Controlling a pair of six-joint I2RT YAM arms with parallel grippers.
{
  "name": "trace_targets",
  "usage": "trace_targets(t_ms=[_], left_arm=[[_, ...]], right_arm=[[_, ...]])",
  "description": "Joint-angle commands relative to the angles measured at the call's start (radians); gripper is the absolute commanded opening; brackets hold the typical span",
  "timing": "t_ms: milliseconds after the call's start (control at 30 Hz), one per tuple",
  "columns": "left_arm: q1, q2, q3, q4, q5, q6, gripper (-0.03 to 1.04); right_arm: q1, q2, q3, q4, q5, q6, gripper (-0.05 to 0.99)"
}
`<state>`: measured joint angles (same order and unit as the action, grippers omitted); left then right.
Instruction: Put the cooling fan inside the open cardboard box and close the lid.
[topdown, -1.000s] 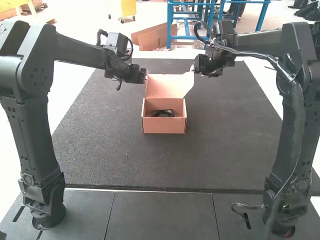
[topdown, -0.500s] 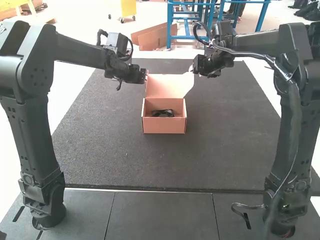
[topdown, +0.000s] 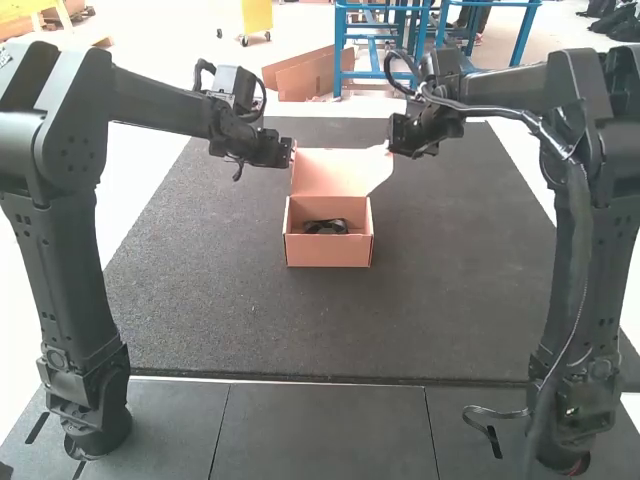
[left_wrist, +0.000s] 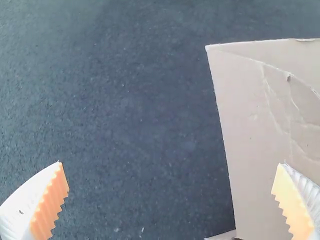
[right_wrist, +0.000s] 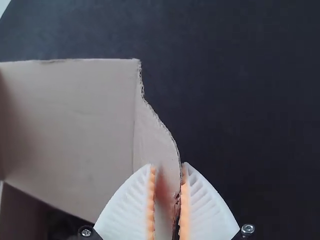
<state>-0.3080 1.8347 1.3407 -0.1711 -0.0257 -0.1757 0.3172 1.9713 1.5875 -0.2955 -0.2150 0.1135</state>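
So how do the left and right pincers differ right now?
The left pincer is wide open and grips nothing, while the right pincer is shut on the lid flap. The left pincer sits at the left top corner of the upright lid, the right pincer at its right top corner. Both have white ribbed fingers with orange pads, and both are held at lid-top height over the cardboard box.

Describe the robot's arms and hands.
The left arm and right arm are dark grey, with blocky links and rounded joints. Black cables run along the right one. The left hand and right hand have white ribbed fingers with orange toothed pads.
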Motion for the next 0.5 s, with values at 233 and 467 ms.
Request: trace_targets(t_ms=[233, 467], left_arm=[[-0.005, -0.002, 0.041, 0.002, 0.009, 0.008, 0.97], [-0.005, -0.005, 0.041, 0.001, 0.009, 0.008, 0.97]], right_arm=[[0.029, 0.006, 0.034, 0.009, -0.032, 0.0, -0.02], [0.071, 0.006, 0.035, 0.007, -0.032, -0.003, -0.02]])
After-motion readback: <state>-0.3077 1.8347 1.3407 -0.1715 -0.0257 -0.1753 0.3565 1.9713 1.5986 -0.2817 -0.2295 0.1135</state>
